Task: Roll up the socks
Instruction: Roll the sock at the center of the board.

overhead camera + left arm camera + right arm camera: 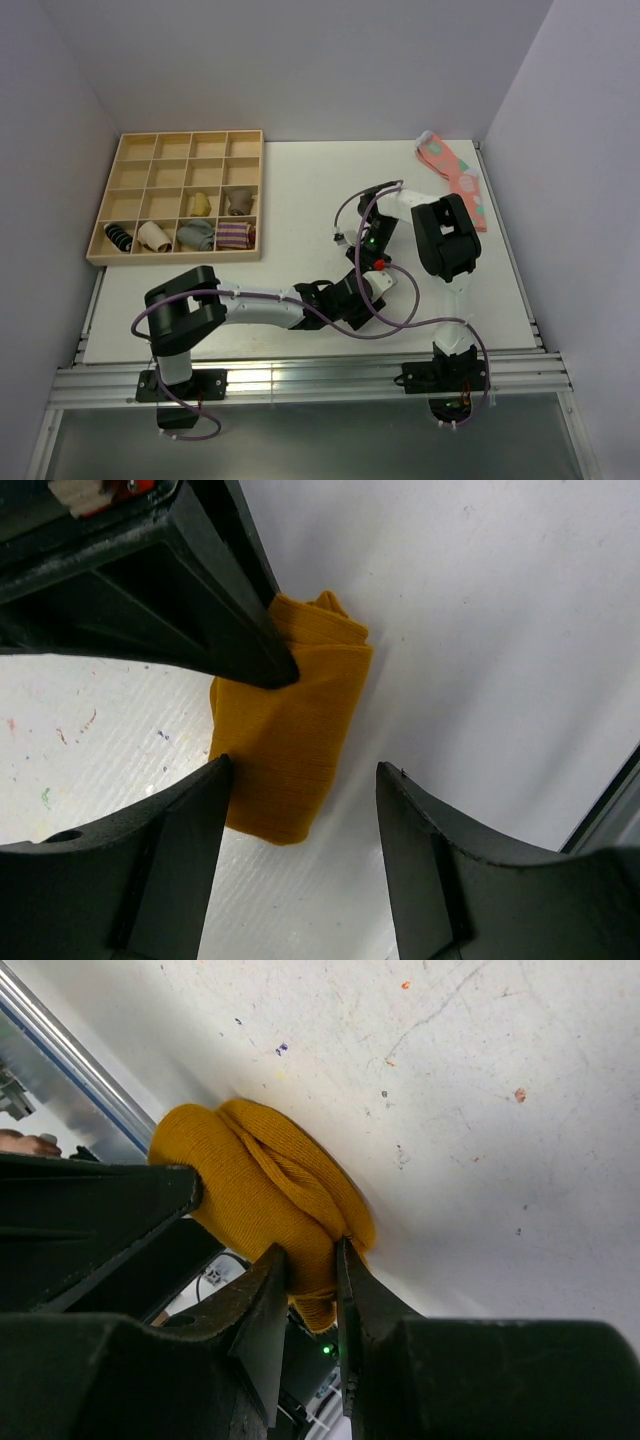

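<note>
The mustard-orange sock (290, 735) lies folded into a thick bundle on the white table; its dark cuff is hidden. In the left wrist view my left gripper (305, 790) is open, its fingers (150, 860) astride the sock's near end, the left one touching its edge. My right gripper (312, 1260) is shut, pinching a fold of the sock (255, 1175); its finger also shows in the left wrist view (240, 640) pressing on the bundle. In the top view both grippers, left (362, 288) and right (372, 258), meet mid-table and hide the sock.
A wooden compartment tray (130, 150) at the back left holds several sock bundles in its front cells. A pink sock with pale spots (455, 175) lies at the back right. The table's near edge and metal rail (300, 375) are just in front of the grippers.
</note>
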Controlling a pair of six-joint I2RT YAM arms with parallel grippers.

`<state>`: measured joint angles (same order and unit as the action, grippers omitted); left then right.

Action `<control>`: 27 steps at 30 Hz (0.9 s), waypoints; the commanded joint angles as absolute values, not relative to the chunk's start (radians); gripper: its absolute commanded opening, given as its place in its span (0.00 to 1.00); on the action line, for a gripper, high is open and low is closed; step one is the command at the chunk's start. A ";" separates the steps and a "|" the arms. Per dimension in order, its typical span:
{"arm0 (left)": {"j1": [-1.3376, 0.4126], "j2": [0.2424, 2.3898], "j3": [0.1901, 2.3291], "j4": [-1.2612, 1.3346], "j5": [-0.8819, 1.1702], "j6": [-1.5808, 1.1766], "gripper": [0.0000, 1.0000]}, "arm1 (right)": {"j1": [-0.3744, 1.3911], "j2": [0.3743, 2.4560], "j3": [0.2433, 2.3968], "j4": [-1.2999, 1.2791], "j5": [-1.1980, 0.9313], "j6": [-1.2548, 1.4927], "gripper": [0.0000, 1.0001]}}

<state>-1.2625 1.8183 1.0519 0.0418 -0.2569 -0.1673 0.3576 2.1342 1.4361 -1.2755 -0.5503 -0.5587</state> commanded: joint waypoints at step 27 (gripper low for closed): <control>-1.267 2.022 1.177 0.015 -0.336 -0.057 0.59 | 0.359 2.203 1.486 -1.232 -0.410 -0.620 0.00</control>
<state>-1.2633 1.9686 1.1679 0.0433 -0.3454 -0.0769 0.3576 2.1639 1.4738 -1.3167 -0.5091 -0.5697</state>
